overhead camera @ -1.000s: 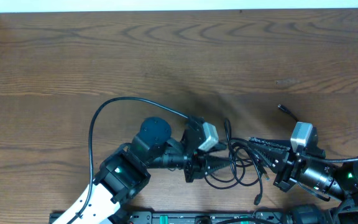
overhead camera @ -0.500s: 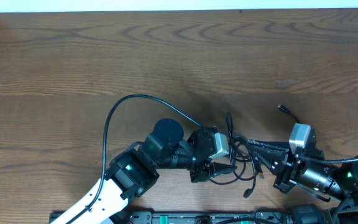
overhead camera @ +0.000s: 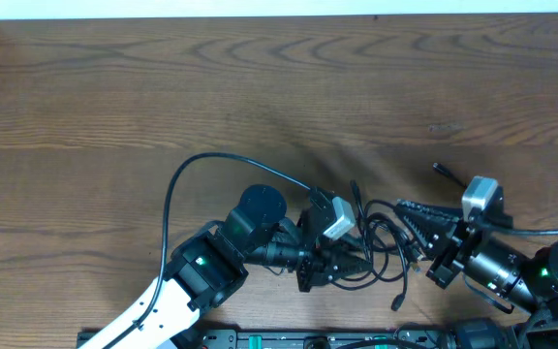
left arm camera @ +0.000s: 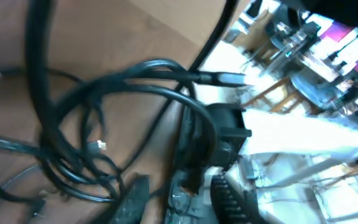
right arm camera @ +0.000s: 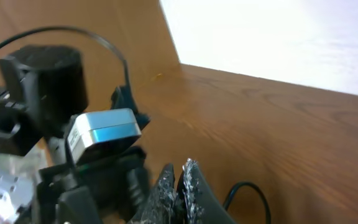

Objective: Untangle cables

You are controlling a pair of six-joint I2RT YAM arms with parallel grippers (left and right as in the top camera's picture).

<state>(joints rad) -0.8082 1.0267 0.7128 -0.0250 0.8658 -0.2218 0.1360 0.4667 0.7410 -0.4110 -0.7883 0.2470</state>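
The cables (overhead camera: 384, 244) are a tangle of thin black cords held up above the wooden table, between my two grippers. One plug end (overhead camera: 438, 170) lies to the upper right and another (overhead camera: 397, 303) hangs toward the front edge. My left gripper (overhead camera: 349, 260) sits in the tangle's left side and looks open; the left wrist view shows its jaws (left arm camera: 179, 202) blurred, just below several loops (left arm camera: 104, 93). My right gripper (overhead camera: 402, 206) points left at the tangle's upper right. Its fingers (right arm camera: 180, 171) are pressed together, apparently on a cord, with a cord loop (right arm camera: 250, 190) beside them.
The left arm's own thicker black cable (overhead camera: 192, 165) arcs over the table to the left of the tangle. A black equipment bar (overhead camera: 308, 341) runs along the front edge. The two arms are close together, with the left wrist camera housing (right arm camera: 101, 134) right in front of the right fingers.
The left arm has pushed right into the tangle. The right gripper has shifted up and to the right, and the cords have stretched and shifted with it.
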